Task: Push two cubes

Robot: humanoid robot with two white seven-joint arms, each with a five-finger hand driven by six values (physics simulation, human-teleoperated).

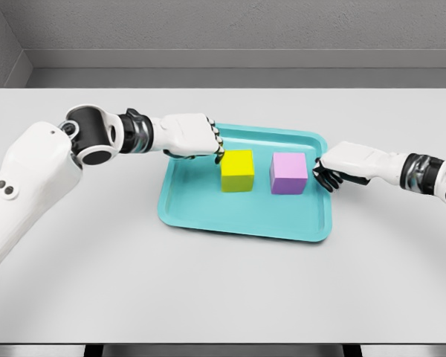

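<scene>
Head view: cubes (264, 172) between hands.

A narrow gap separates the yellow cube (238, 170) from the purple cube (288, 173) on the teal tray (245, 223). The left hand (193, 137) blocks the yellow cube's left face; the right hand (342, 165) overhangs the tray's right rim. The tray's front half lies open, bounded by its raised rim.

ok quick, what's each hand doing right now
left hand: fingers curled, holding nothing, at the yellow cube.
right hand: fingers curled, holding nothing, near the purple cube.
</scene>
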